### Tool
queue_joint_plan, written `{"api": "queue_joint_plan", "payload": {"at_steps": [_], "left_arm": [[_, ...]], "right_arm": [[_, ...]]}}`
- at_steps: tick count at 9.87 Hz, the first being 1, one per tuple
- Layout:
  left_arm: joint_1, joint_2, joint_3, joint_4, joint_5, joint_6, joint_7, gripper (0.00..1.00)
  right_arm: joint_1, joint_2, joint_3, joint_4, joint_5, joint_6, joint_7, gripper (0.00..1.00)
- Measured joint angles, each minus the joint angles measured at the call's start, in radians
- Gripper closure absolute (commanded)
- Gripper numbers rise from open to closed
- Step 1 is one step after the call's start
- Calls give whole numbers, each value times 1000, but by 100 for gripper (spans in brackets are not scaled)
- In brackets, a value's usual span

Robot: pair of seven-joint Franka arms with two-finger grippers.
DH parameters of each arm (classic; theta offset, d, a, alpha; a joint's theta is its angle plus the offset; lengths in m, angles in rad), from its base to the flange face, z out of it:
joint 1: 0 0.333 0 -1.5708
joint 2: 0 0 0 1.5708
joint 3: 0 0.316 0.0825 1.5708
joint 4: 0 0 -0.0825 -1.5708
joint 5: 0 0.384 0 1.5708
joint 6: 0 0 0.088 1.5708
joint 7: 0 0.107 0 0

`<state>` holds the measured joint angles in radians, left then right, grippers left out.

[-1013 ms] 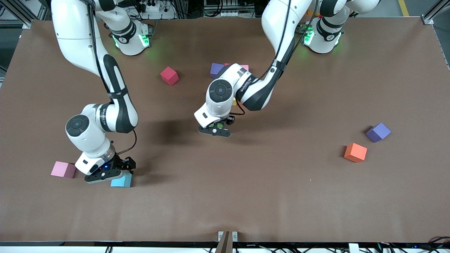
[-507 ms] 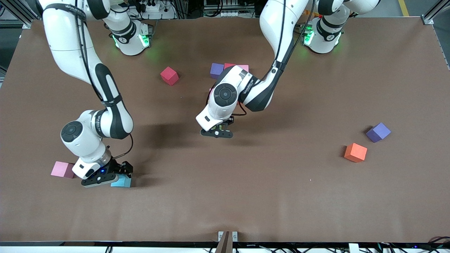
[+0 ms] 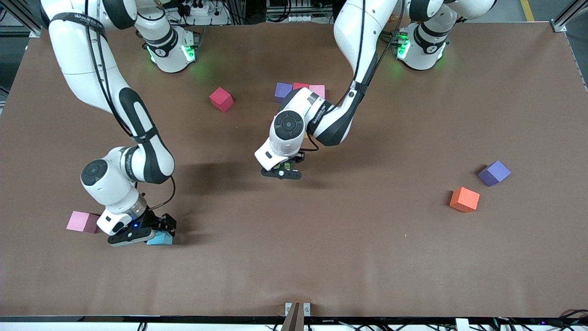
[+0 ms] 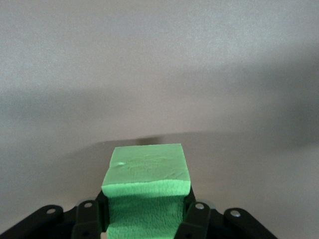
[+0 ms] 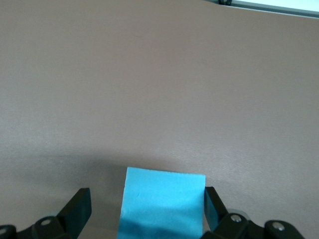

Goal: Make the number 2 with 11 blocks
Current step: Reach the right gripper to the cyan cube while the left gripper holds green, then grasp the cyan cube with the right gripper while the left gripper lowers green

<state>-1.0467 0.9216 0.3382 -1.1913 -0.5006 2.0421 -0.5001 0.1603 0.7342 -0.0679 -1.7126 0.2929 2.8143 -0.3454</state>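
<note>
Two purple blocks (image 3: 283,91) (image 3: 494,173), one orange block (image 3: 464,199) (well apart).

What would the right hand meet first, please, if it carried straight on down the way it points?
Most likely the light blue block: it sits between the open fingers of the right hand, with the table directly beneath.

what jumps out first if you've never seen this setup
Two white arms reach over a brown table scattered with coloured blocks. The left claw grips a green block mid-table. The right claw stands open around a light blue block near the front camera, beside a pink block.
</note>
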Motion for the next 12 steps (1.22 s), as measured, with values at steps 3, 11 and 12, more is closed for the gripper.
{"api": "queue_joint_plan", "payload": {"at_steps": [3,11,12], "left_arm": [[-13,11,0,0,0,-2,1,100],[-32,27,3,0,0,-1,1,100],[-35,30,3,0,0,-1,1,100]], "right_arm": [[-1,4,1,-1,0,0,0,21],[4,-14,30,18,0,-85,27,73],[20,-29,39,32,0,-136,68,73]]}}
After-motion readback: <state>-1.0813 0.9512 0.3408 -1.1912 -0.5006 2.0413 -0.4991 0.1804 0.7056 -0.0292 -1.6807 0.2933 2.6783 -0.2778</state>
